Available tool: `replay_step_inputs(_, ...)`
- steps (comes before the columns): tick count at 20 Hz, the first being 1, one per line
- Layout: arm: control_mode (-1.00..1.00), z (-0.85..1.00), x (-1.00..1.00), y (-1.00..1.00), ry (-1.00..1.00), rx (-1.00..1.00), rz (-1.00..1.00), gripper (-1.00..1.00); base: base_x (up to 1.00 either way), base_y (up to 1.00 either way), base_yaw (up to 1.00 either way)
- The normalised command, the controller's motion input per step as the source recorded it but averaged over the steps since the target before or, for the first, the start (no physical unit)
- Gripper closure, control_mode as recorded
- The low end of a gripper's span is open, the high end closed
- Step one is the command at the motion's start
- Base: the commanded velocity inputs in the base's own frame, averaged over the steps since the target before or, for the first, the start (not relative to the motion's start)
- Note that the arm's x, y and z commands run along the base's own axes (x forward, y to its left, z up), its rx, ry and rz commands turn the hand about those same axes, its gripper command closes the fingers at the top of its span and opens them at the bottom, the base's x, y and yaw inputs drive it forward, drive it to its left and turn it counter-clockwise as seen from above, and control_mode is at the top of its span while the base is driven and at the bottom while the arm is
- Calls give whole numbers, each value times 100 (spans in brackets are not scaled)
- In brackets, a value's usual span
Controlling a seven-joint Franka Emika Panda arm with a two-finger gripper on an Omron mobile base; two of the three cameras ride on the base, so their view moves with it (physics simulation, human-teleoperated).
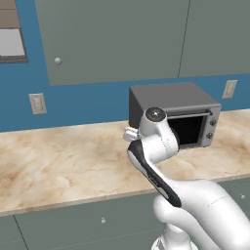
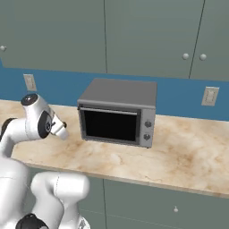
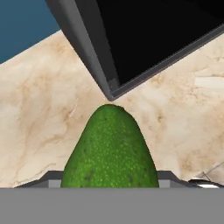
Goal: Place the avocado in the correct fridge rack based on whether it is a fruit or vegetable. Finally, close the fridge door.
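Above the worktop [image 3: 39, 131], beside the little oven [image 1: 180, 117], our gripper [image 3: 109, 181] is squeezed tight on the avocado [image 3: 110, 151]. We have picked it up. Next we must carry it to the fridge's fruit rack.

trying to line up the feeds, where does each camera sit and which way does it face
Left base view: behind the arm on its left, facing the counter and toaster oven; arm at lower right.
Right base view: behind on its right, facing the same oven and counter; arm at lower left.
Hand view: on the hand, looking along the end effector at the avocado it grips, with the oven's corner beyond.
Shared: oven, counter.
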Motion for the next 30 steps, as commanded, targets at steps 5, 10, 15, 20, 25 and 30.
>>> replay_step_inputs(5,-100,18,-5,-63,-1,0,-5,100,0,0,0)
replay_step_inputs(10,-100,-1,0,0,3,0,-2,100,0,0,0)
replay_step_inputs(15,100,0,0,0,0,0,0,100,-70,0,0)
replay_step_inputs(20,100,0,0,0,0,0,0,100,-100,0,0)
replay_step_inputs(25,100,0,0,0,0,0,0,100,-99,3,-4)
replay_step_inputs(30,100,0,0,0,0,0,0,100,-79,7,-9)
